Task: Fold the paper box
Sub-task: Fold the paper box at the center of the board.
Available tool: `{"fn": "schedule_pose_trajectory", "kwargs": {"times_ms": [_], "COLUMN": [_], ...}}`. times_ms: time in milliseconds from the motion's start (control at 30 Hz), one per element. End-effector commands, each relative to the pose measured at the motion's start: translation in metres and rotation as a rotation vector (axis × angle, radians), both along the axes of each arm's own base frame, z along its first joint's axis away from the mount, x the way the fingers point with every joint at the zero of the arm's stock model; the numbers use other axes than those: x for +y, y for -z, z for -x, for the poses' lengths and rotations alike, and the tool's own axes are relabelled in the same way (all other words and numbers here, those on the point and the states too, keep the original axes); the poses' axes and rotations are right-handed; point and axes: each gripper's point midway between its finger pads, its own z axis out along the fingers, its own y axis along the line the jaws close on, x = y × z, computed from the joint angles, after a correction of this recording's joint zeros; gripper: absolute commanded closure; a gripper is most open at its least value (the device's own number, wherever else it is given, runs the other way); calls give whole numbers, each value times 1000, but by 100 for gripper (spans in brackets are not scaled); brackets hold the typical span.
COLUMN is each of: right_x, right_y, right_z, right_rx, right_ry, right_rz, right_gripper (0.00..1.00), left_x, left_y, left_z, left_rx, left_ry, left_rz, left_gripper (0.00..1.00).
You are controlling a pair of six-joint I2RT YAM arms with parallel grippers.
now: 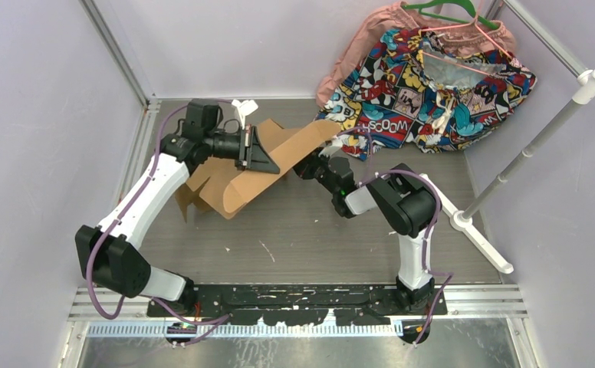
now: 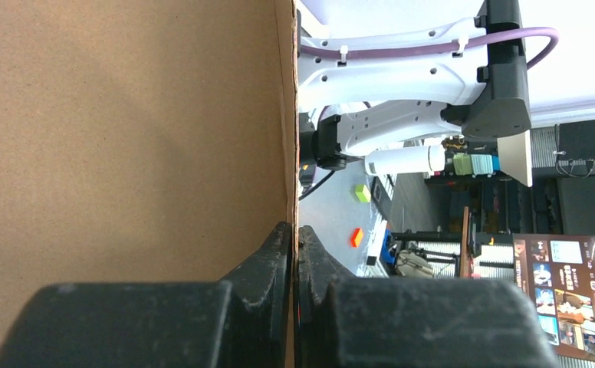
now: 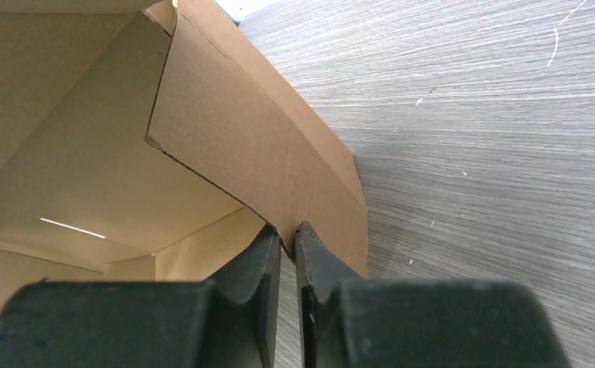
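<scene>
The paper box [image 1: 233, 190], plain brown cardboard, is partly folded and lifted at the table's back left, with its flaps angled up. My left gripper [image 1: 267, 159] is shut on one panel's edge. In the left wrist view that panel [image 2: 126, 138] fills the left half, and its thin edge runs down between the closed fingertips of the gripper [image 2: 294, 239]. My right gripper [image 1: 310, 164] reaches in from the right and is shut on the box's right flap. In the right wrist view the gripper [image 3: 287, 236] pinches the lower edge of that flap [image 3: 256, 146] above the grey table.
A comic-print cloth [image 1: 425, 84] on a hanger, with a pink garment [image 1: 356, 46] behind it, lies at the back right. A white pole stand [image 1: 540, 138] leans along the right side, its foot [image 1: 471, 226] on the table. Enclosure walls stand close on the left and back.
</scene>
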Motion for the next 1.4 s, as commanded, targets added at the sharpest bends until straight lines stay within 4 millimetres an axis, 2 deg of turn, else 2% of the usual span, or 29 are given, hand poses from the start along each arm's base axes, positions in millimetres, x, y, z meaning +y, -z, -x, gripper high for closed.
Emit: {"fn": "schedule_pose_trajectory", "kwargs": {"times_ms": [0, 267, 467, 567, 667, 767, 900, 1033, 1133, 1200, 1300, 1367], "right_x": [31, 48, 50, 44, 27, 10, 1, -13, -36, -58, -89, -101], "right_y": [-42, -42, -33, -36, -39, -33, -35, -32, -33, -36, -44, -47], "right_z": [22, 31, 25, 23, 24, 30, 44, 47, 34, 16, -19, -46], "right_rx": [-92, -128, -144, -153, -153, -116, -83, -66, -66, -67, -74, -45], "right_ry": [-118, -204, -223, -229, -214, -227, -304, -291, -214, -121, 28, 78], "right_rz": [-68, -132, -124, -136, -153, -150, -166, -160, -158, -173, -212, -239], "right_gripper": [83, 56, 54, 54, 54, 51, 48, 48, 50, 51, 52, 52], "left_x": [0, 0, 0, 0, 0, 0, 0, 0, 0, 0, 0, 0], "left_y": [-13, -12, -13, -14, -14, -15, -14, -12, -13, -12, -13, -13], "left_z": [-11, -10, -9, -8, -8, -9, -8, -8, -7, -7, -6, -6], "left_rx": [-96, -92, -94, -94, -93, -96, -92, -87, -86, -85, -85, -86], "left_ry": [-31, -28, -23, -19, -16, -14, -9, -7, -5, -6, -7, -8], "left_rz": [30, 33, 32, 31, 29, 31, 33, 32, 34, 33, 34, 34], "left_gripper": [93, 92, 92, 92, 92, 92, 92, 92, 92, 92, 92, 92]}}
